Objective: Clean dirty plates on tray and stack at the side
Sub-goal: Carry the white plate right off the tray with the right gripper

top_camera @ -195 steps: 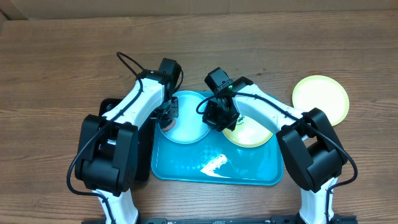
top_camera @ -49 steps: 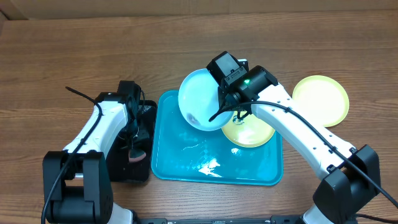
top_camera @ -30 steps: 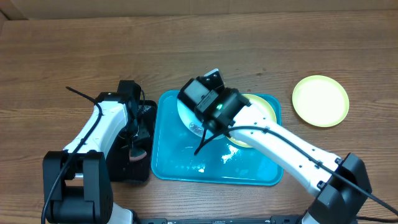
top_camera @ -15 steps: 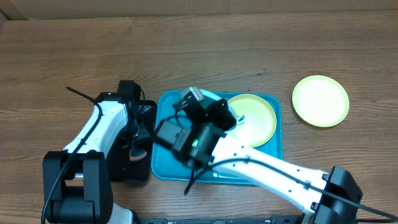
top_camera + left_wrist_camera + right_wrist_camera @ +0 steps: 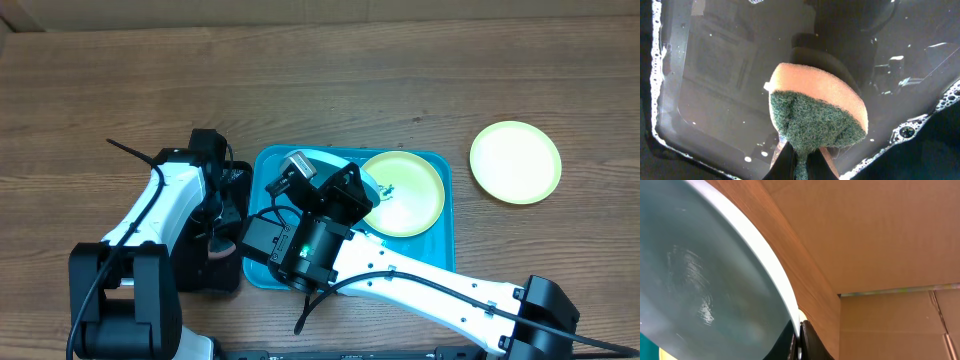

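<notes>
The right end effector [image 5: 797, 332] is clenched on the rim of the light blue plate [image 5: 705, 275]. It holds the plate steeply on edge over the left part of the tray [image 5: 345, 155], one broad face toward the wrist camera. Being round, the plate has no long axis. The left end effector [image 5: 800, 162] grips a sponge [image 5: 815, 115] over the black tray [image 5: 715, 75], just left of the plate in the overhead frame. Releasing the plate looks likely next.
</notes>
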Available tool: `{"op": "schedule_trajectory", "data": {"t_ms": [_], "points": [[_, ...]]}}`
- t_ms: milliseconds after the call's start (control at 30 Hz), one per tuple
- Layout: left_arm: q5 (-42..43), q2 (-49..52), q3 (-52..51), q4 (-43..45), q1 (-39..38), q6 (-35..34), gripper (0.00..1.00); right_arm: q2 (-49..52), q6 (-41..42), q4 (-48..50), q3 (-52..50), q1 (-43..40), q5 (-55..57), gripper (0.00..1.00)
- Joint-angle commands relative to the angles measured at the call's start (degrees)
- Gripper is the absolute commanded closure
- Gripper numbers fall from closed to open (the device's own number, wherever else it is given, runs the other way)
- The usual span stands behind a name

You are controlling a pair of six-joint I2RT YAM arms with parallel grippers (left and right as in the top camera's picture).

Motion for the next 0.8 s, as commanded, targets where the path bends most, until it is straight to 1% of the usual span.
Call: {"op": "schedule_trajectory", "data": {"t_ms": [0, 67, 167, 200, 267, 333, 433, 500, 600, 667, 767], "points": [[0.5, 0.3, -0.2, 0.2, 0.3, 0.9, 0.96, -2.4, 0.3, 0.1, 1.6, 0.2, 2.1, 0.96], [0.5, 0.3, -0.2, 0.2, 0.3, 0.9, 0.96, -2.4, 1.0, 0.3, 1.6, 0.3, 1.4, 0.96], [0.5, 0.3, -0.2, 0.2, 0.3, 0.9, 0.96, -2.3, 0.4, 2.0, 1.6, -0.9, -5.1, 0.96], [0.5, 0.3, -0.2, 0.2, 0.3, 0.9, 0.96, -2.4, 1.8, 0.1, 1.6, -0.9, -5.4, 0.96], [0.5, 0.3, -0.2, 0.1, 0.3, 1.3, 0.96, -2.9, 8.8, -2.7, 1.6, 0.3, -3.3, 0.96], [0.5, 0.3, -0.2, 0.3, 0.3, 1.3, 0.96, -2.9, 8.0, -2.6, 1.6, -0.3, -5.4, 0.96], [0.5, 0.3, -0.2, 0.3, 0.3, 1.4, 0.96, -3.1, 12.4, -5.0, 1.6, -0.3, -7.1, 0.96], [0.5, 0.3, -0.2, 0.3, 0.3, 1.5, 0.96, -3.1, 12.6, -3.3, 1.6, -2.0, -13.9, 0.96], [0.5, 0.3, -0.2, 0.4, 0.3, 1.5, 0.96, -3.1, 13.3, 1.6, 1.5, -6.4, -28.9, 0.96], [0.5, 0.3, -0.2, 0.3, 0.3, 1.5, 0.96, -3.1, 16.4, 4.0, 1.5, -10.8, -37.7, 0.96], [0.5, 0.3, -0.2, 0.3, 0.3, 1.7, 0.96, -3.1, 22.2, 4.3, 1.5, -17.5, -44.1, 0.96]]}}
